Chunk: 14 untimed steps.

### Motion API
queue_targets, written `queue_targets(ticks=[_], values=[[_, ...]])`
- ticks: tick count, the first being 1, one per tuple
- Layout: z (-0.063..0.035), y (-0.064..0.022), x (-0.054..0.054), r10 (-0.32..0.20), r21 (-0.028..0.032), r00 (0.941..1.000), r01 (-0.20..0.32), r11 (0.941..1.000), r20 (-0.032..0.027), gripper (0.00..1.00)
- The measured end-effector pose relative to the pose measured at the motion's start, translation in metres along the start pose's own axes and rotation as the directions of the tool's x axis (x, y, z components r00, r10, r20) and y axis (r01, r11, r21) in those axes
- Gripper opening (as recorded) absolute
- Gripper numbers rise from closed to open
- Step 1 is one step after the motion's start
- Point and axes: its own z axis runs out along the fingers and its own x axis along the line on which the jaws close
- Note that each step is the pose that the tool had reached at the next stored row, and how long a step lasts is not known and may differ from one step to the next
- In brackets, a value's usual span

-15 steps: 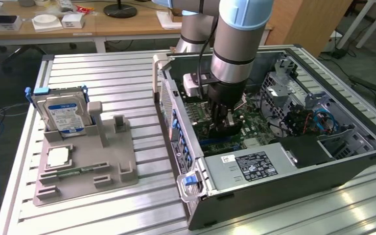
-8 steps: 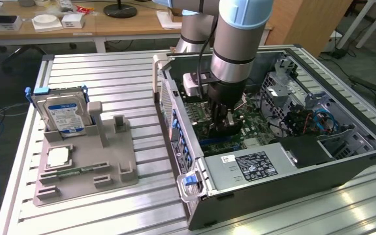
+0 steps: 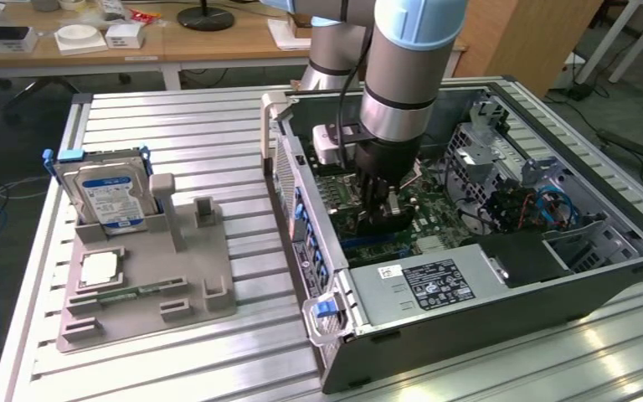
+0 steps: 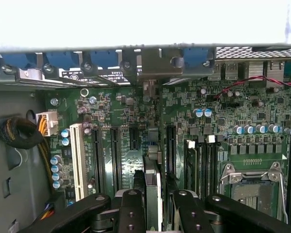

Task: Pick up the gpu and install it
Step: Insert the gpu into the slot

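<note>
On the exterior view's left, the grey parts holder (image 3: 148,280) on the tabletop (image 3: 187,126) carries the hard drive (image 3: 104,194), a CPU chip (image 3: 100,268) and a memory stick (image 3: 131,292); its remaining slots stand bare, so the pickup looks done. To the right, inside the open computer case (image 3: 478,251), the tool (image 3: 380,219) hangs low over the motherboard (image 3: 434,226). In the wrist view the gpu (image 4: 153,187) stands on edge between the fingers (image 4: 131,211), clamped from both sides and lined up over an expansion slot (image 4: 150,145). Whether it is seated yet I cannot tell; the install seems to be in its closing stretch.
</note>
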Motion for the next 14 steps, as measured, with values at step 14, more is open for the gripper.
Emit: queue_targets(ticks=[14], values=[[0.0033,0.0003,0.0001,0.008,0.0001,1.0000,-0.008,1.0000,-0.0005,0.27]])
